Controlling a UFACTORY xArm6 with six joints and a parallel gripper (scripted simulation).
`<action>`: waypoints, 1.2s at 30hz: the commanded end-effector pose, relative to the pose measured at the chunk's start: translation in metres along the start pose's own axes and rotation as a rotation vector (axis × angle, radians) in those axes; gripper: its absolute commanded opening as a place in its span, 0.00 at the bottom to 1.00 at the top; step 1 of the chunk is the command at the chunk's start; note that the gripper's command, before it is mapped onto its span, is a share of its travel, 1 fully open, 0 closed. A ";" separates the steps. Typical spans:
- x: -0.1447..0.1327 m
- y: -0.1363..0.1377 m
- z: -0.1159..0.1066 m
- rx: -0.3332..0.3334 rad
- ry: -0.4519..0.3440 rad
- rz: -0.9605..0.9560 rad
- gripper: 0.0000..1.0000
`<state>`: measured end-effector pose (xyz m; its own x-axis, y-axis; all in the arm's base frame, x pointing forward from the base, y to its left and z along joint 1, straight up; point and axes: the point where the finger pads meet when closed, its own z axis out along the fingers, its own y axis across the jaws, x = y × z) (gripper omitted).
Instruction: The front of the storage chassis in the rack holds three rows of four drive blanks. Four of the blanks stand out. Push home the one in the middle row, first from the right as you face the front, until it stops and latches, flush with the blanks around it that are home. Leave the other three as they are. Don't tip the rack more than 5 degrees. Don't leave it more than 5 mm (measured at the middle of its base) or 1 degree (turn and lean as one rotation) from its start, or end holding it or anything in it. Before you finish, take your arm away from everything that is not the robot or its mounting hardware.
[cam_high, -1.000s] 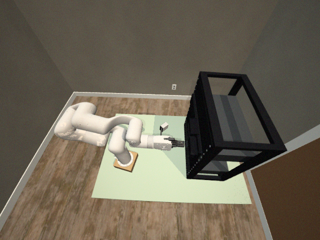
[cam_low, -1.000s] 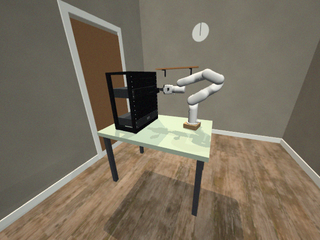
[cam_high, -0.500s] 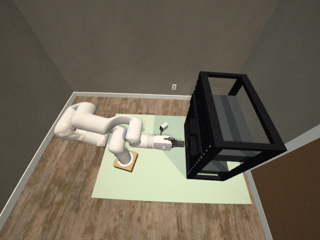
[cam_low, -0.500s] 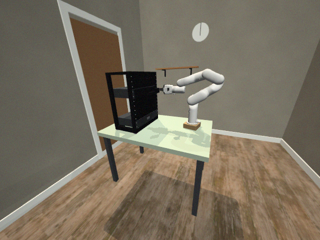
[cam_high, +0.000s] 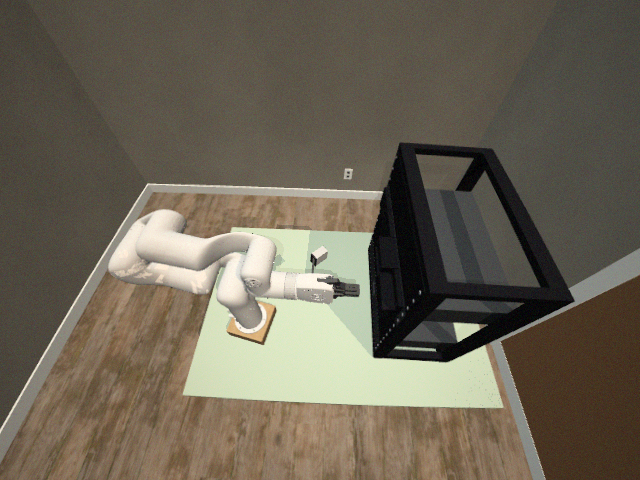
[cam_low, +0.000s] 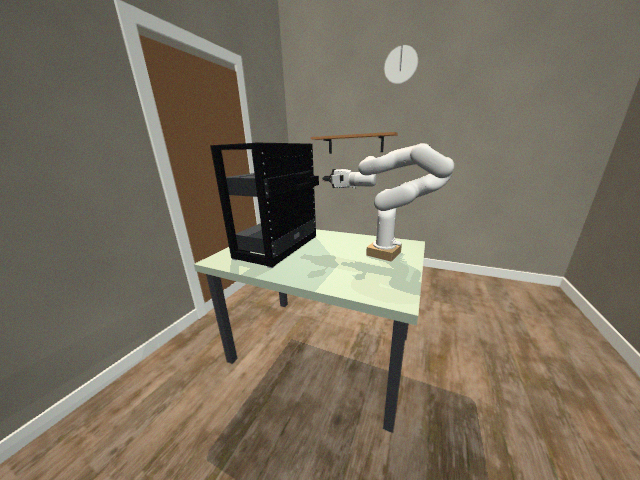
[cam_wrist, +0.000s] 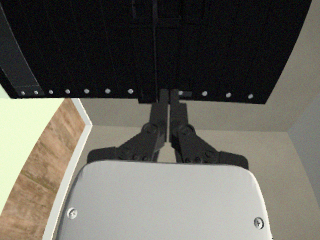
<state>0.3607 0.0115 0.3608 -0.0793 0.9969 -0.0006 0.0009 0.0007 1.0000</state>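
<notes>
The black rack (cam_high: 454, 258) stands on the pale green table, its front facing the arm. It also shows in the exterior view (cam_low: 268, 201). The chassis front (cam_wrist: 160, 20) fills the top of the wrist view as a dark face; single drive blanks are too dark to tell apart. My gripper (cam_high: 354, 289) is shut and empty, pointing level at the rack front with a short gap to it. It shows in the exterior view (cam_low: 326, 178) near the front's upper right edge. In the wrist view the closed fingertips (cam_wrist: 167, 96) lie at the lower edge of the dark face.
A small white box on a stalk (cam_high: 319, 254) is mounted on the arm's wrist. The arm's base sits on a wooden block (cam_high: 251, 324). A wall shelf (cam_low: 354, 136) hangs above the arm. A door (cam_low: 201, 155) is behind the rack.
</notes>
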 end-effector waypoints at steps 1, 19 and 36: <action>0.000 0.001 0.009 -0.001 0.002 0.001 0.00; 0.000 0.001 0.051 -0.001 0.002 0.001 0.00; 0.000 0.001 0.061 -0.001 0.002 0.001 0.00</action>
<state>0.4187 0.0161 0.3602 -0.0813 0.9967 0.0000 0.0032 0.0002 1.0000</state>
